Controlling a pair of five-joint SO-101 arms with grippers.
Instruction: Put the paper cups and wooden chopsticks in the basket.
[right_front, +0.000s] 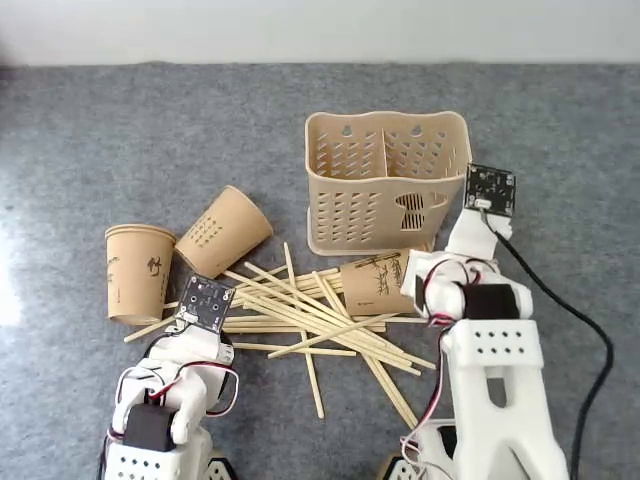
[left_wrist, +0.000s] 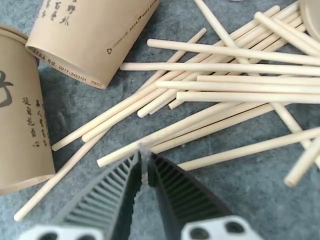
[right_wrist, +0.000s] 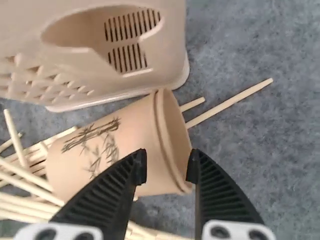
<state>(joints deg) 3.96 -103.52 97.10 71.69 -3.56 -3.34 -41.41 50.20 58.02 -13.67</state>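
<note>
The table (right_front: 100, 130) has a grey, fuzzy top like a carpet. A plain white wall (right_front: 300, 30) stands at its far edge. The grey goes right up to the wall

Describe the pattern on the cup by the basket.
Dark bamboo drawing on the tan paper cup, clearest in the right wrist view.

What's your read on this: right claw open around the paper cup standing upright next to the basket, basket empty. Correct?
One thing is wrong: the paper cup is not upright. It lies on its side, as the right wrist view shows. The rest holds: the right claw is open around the cup's rim end, the cup is next to the basket, and the basket is empty.
</note>
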